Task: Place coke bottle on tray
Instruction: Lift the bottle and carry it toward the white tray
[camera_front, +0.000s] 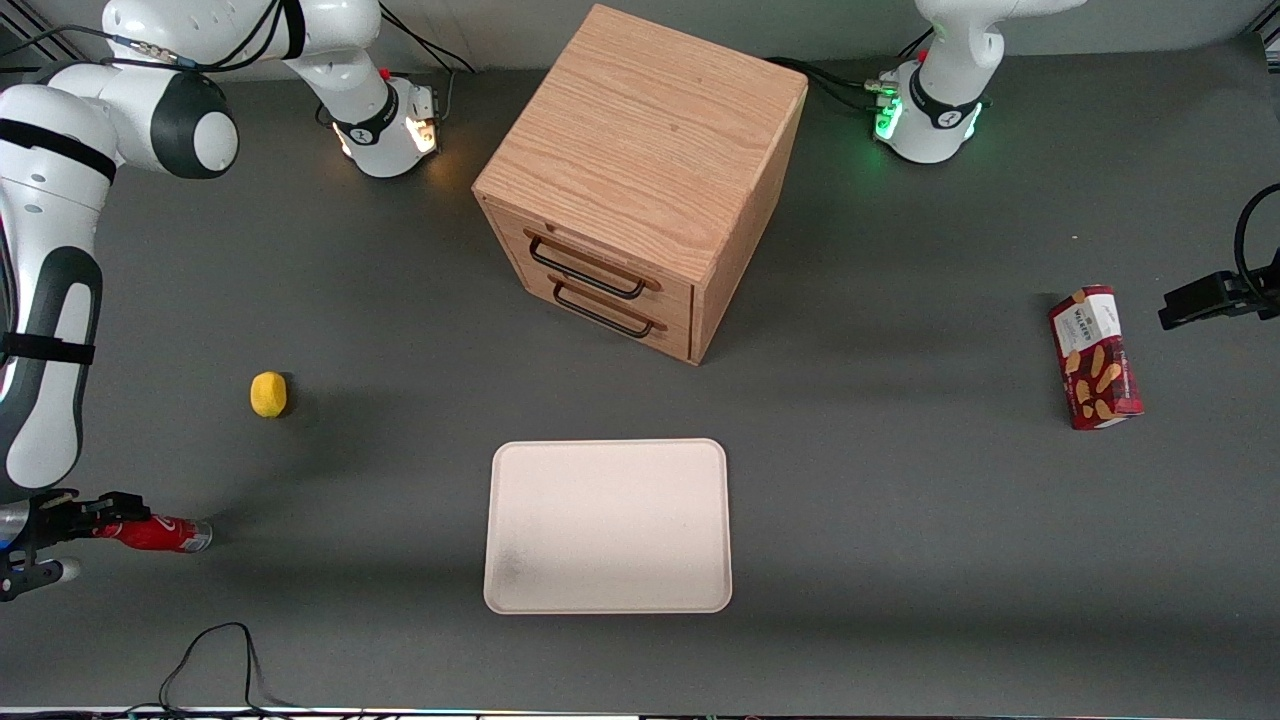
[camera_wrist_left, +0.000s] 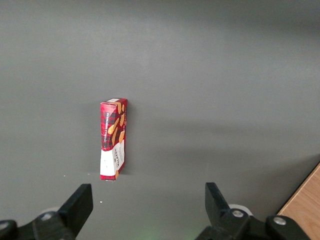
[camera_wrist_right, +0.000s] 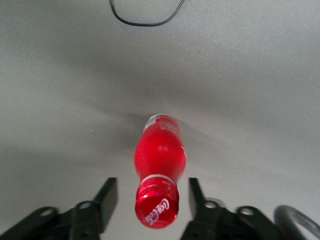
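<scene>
The coke bottle (camera_front: 160, 533) stands upright on the grey table at the working arm's end, near the front edge. Its silvery base rests on the table. In the right wrist view the red coke bottle (camera_wrist_right: 159, 157) shows cap-first, with white script on the cap. My gripper (camera_front: 95, 535) sits raised at the cap end, and it is open: the gripper (camera_wrist_right: 151, 196) has a finger on each side of the cap with a gap to both. The cream tray (camera_front: 608, 525) lies flat mid-table, well apart from the bottle, with nothing on it.
A yellow lemon (camera_front: 268, 393) sits farther from the front camera than the bottle. A wooden drawer cabinet (camera_front: 640, 170) stands farther back than the tray. A red biscuit box (camera_front: 1095, 357) lies toward the parked arm's end. A black cable (camera_front: 215, 650) loops near the front edge.
</scene>
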